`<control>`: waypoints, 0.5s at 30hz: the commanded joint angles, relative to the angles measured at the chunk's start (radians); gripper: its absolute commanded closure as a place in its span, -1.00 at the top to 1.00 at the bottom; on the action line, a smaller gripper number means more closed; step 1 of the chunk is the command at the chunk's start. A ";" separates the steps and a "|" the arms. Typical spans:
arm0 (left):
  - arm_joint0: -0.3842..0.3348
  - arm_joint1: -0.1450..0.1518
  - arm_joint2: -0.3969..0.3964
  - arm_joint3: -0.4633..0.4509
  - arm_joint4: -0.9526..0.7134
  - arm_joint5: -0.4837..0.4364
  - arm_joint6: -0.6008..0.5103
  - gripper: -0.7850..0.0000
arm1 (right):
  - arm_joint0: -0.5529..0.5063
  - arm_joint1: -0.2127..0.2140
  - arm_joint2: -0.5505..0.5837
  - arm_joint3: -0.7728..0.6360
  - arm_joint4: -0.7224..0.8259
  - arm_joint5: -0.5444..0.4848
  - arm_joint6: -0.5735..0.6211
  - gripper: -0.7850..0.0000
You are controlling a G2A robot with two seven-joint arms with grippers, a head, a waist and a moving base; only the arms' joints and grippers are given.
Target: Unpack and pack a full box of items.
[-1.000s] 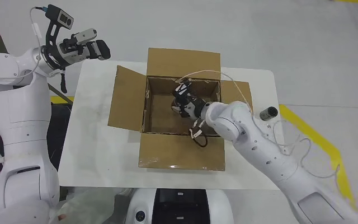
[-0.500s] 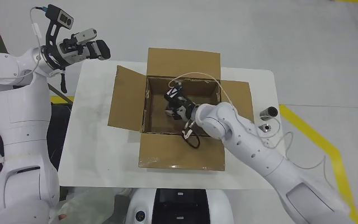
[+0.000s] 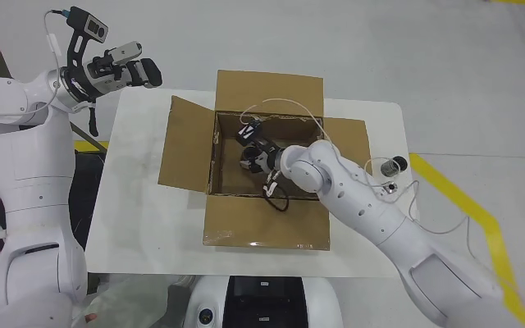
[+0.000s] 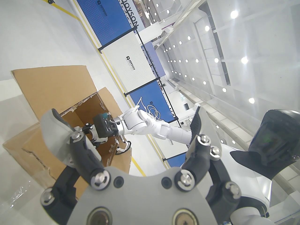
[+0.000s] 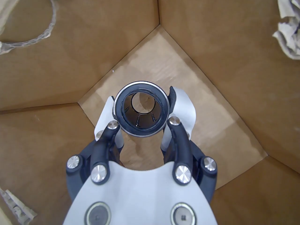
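Your right gripper (image 5: 144,100) is clamped round a metal sleeve (image 5: 143,120), held on end inside the box (image 5: 211,47), above a floor corner. This looks like packing: lower gently, then release. Your left gripper (image 4: 125,118) hangs wide open, empty, beyond the table (image 3: 139,205).

The box (image 3: 267,221) is made of matt brown cardboard, its torn edges left rough. The cylinder (image 5: 140,121) is formed of metal, with a polished rim and a dull black end ring. The fingers (image 5: 185,110) of the right gripper (image 5: 142,104) are finished in smooth white plastic, on matt black links (image 5: 180,139) with shiny metal screws (image 5: 183,171).
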 commanded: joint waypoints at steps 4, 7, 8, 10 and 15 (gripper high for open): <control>0.000 0.000 0.000 0.000 0.000 0.000 0.000 1.00 | 0.009 -0.015 -0.003 0.033 -0.011 0.006 -0.010 -0.52; 0.000 0.000 0.000 0.000 0.000 0.000 0.000 1.00 | 0.010 -0.021 -0.003 0.042 -0.026 0.005 -0.013 -0.13; 0.000 0.000 0.000 0.000 0.000 0.000 0.000 1.00 | 0.009 -0.022 -0.003 0.044 -0.030 0.004 -0.013 -0.07; 0.000 0.000 0.000 0.000 0.000 0.000 0.000 1.00 | 0.006 -0.024 -0.001 0.045 -0.037 0.003 -0.015 -0.04; 0.000 0.000 0.000 0.000 0.000 0.000 0.000 1.00 | -0.004 -0.027 0.011 0.038 -0.049 -0.004 -0.010 -0.02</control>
